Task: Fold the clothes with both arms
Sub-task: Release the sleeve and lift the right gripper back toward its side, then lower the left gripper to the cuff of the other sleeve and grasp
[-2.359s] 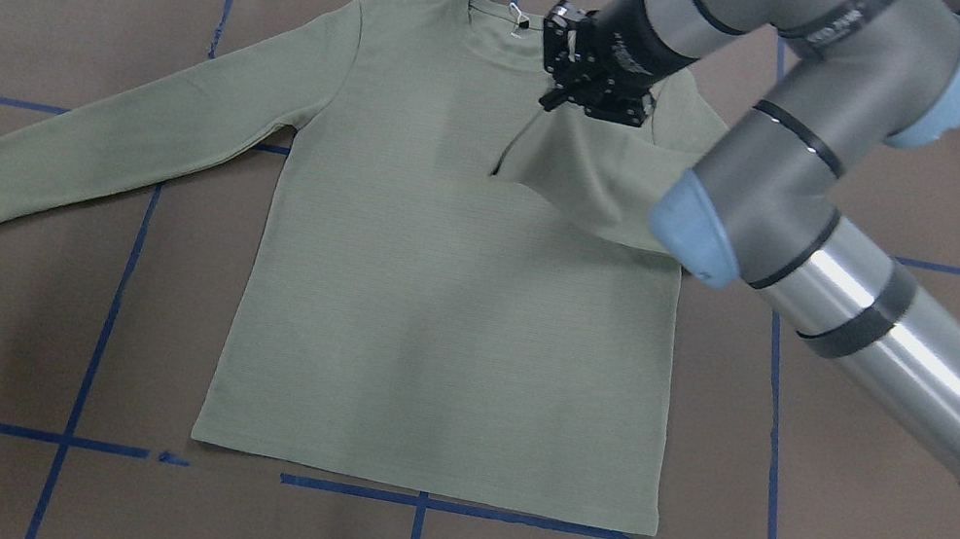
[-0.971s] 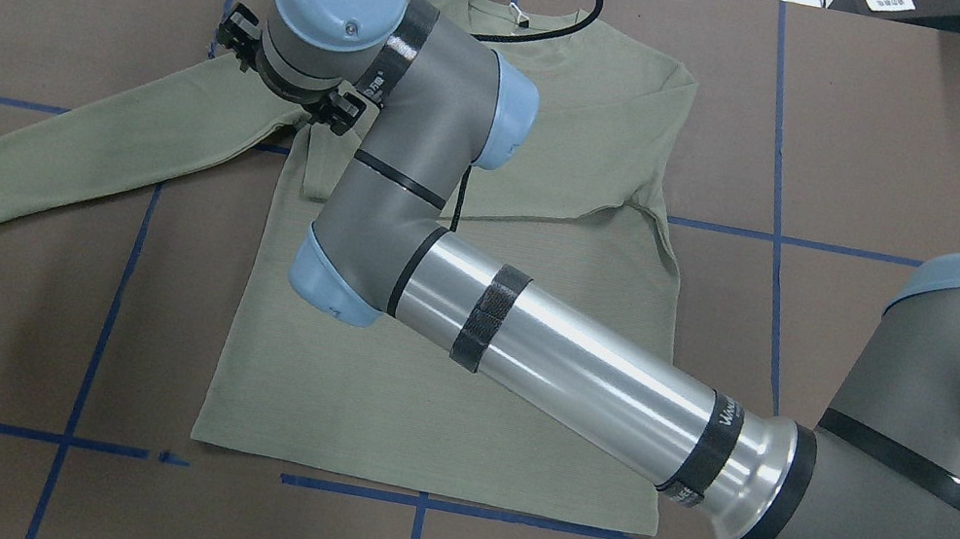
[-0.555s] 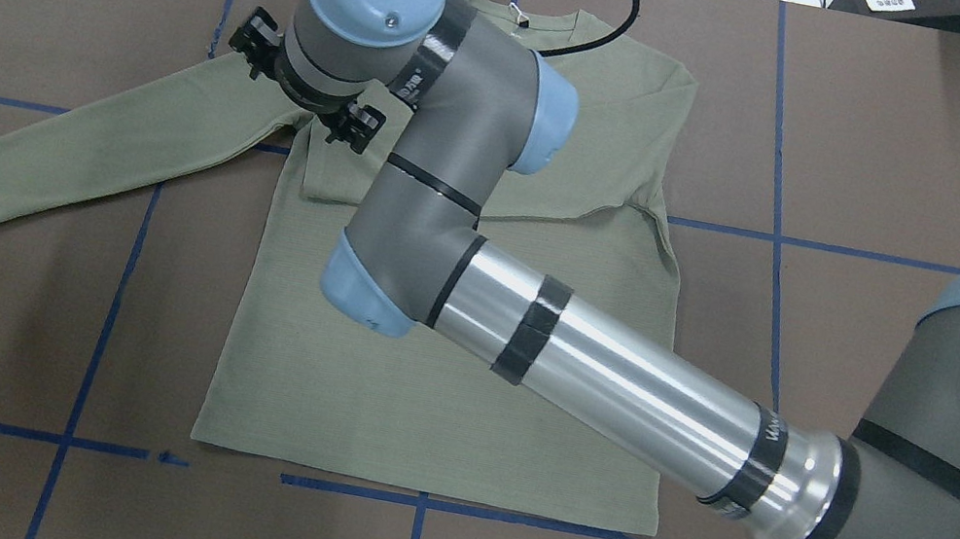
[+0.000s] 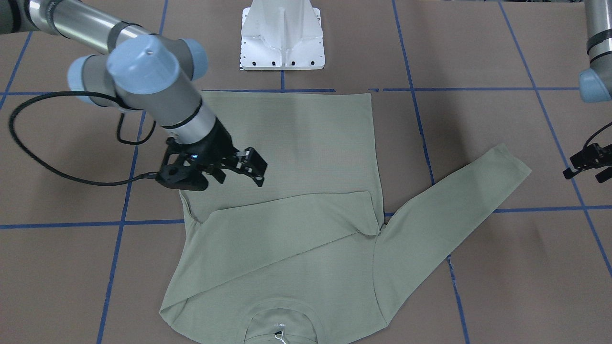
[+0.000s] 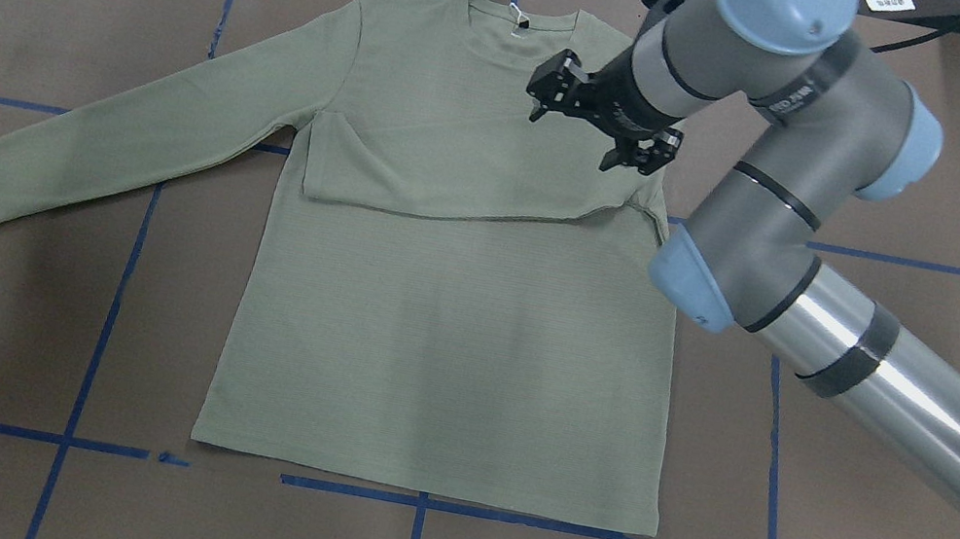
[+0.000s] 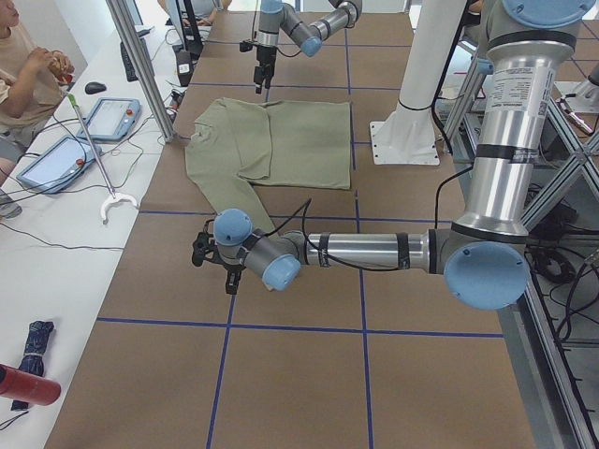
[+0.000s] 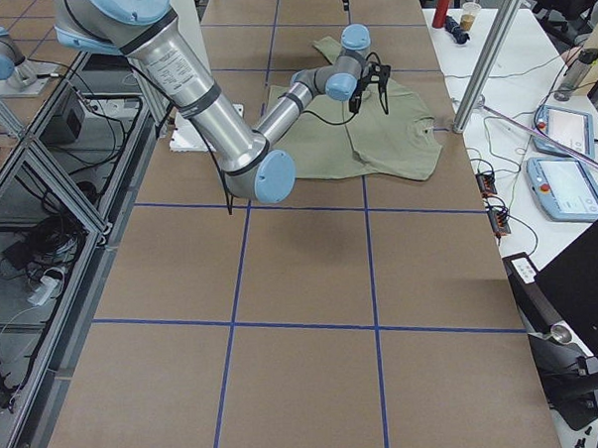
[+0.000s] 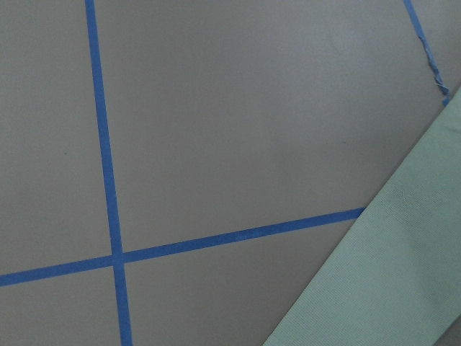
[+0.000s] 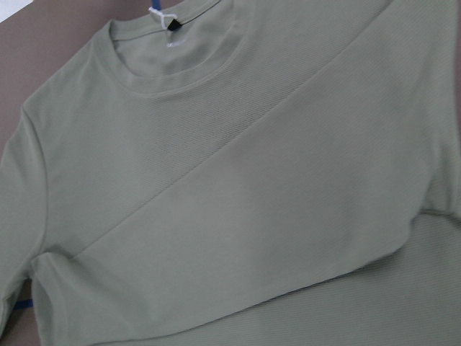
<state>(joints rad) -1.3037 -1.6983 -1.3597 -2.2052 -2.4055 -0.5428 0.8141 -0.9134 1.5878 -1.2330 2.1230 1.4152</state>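
The sage-green shirt [image 5: 449,333] lies flat on the brown table, collar [image 5: 517,19] at the far side. Its right sleeve [image 5: 457,177] lies folded across the chest, and its left sleeve [image 5: 97,143] lies stretched out to the left. My right gripper [image 5: 593,122] hovers open and empty over the shirt's right shoulder, also seen in the front-facing view [image 4: 224,172]. My left gripper [image 4: 585,167] hangs open and empty beyond the left cuff, off the cloth. The left wrist view shows only table and a sleeve edge [image 8: 389,288]. The right wrist view shows the collar and folded sleeve [image 9: 252,216].
Blue tape lines [image 5: 112,284] grid the table. The white base pedestal [image 4: 282,36] stands at the robot's side of the shirt hem. A person [image 6: 23,56], tablets [image 6: 112,117] and a metal post [image 6: 140,65] are along the far side.
The right gripper carried the right sleeve's cuff across the chest to the left armpit, let it go, and swung back over the right shoulder. The sleeve now lies folded flat.
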